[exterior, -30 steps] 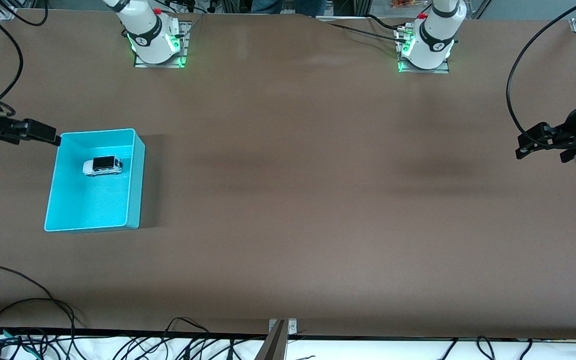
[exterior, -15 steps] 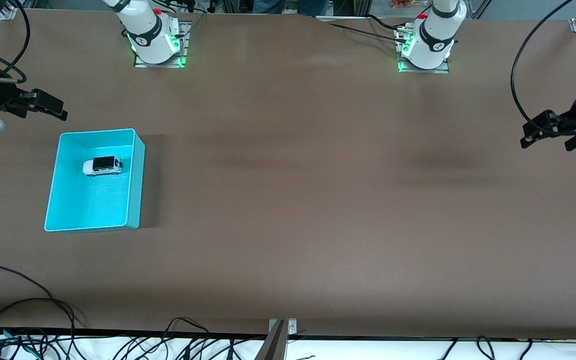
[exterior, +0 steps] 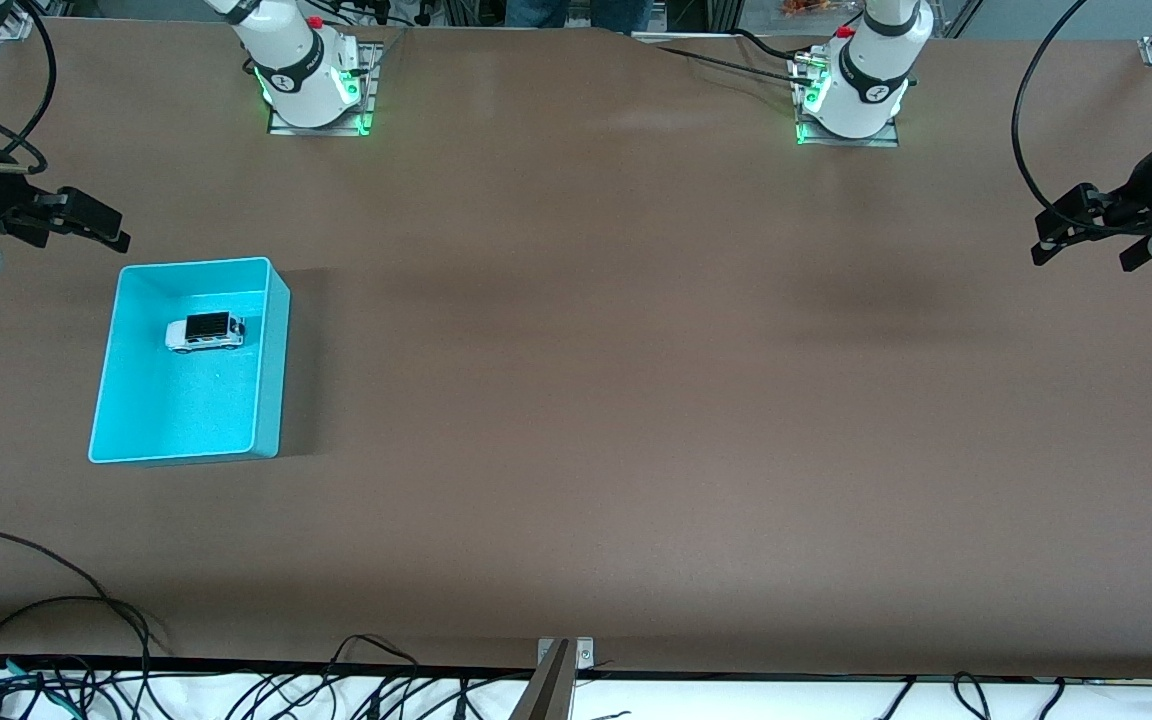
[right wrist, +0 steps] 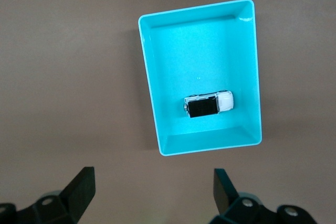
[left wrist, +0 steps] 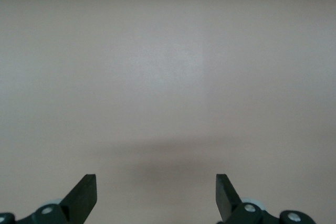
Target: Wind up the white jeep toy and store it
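The white jeep toy (exterior: 205,332), white with a black roof, lies inside the cyan bin (exterior: 271,370) at the right arm's end of the table, in the part of the bin farther from the front camera. It also shows in the right wrist view (right wrist: 208,105), in the bin (right wrist: 151,90). My right gripper (exterior: 101,228) is open and empty, up in the air over bare table beside the bin's farther corner; in its wrist view (right wrist: 152,192) the jaws stand wide apart. My left gripper (exterior: 1061,235) is open and empty over bare table at the left arm's end, also in its wrist view (left wrist: 156,195).
The two arm bases (exterior: 311,85) (exterior: 851,95) stand along the table edge farthest from the front camera. Loose black cables (exterior: 86,610) lie along the nearest edge. A metal bracket (exterior: 561,660) sits at the middle of that edge.
My right gripper has barely moved and still hovers beside the bin's farther corner. My left gripper has moved a little away from the front camera. The jeep has not moved.
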`<state>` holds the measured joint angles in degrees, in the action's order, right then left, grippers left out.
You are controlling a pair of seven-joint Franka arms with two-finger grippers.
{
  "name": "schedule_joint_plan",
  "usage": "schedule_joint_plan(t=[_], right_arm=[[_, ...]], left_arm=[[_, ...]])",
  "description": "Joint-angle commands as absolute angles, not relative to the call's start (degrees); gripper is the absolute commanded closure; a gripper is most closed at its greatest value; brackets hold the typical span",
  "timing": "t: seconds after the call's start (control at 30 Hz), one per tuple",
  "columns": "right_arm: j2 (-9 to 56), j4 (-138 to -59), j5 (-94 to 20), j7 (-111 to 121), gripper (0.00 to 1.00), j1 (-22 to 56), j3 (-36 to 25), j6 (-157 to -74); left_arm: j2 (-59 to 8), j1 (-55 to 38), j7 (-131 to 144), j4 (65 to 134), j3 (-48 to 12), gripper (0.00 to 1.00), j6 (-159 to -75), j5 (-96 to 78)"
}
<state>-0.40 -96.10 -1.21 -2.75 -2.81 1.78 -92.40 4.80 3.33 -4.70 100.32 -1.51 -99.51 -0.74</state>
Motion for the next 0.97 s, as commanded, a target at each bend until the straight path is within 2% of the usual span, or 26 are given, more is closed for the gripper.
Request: schedule_joint_plan(t=[0.0,0.93], right_arm=[[0.79,-94.22,-0.35,-2.73,0.0,-2.9,1.93,-92.02],[1.14,-93.96,-0.35,-2.81,0.0,-2.9,1.93,-91.85]], left_arm=[[4.75,3.87,-5.1,100.64,-1.67,0.0,-100.46,-1.93],[3.95,3.96,-5.1,99.32,-1.58,0.0,-100.55,-1.41]])
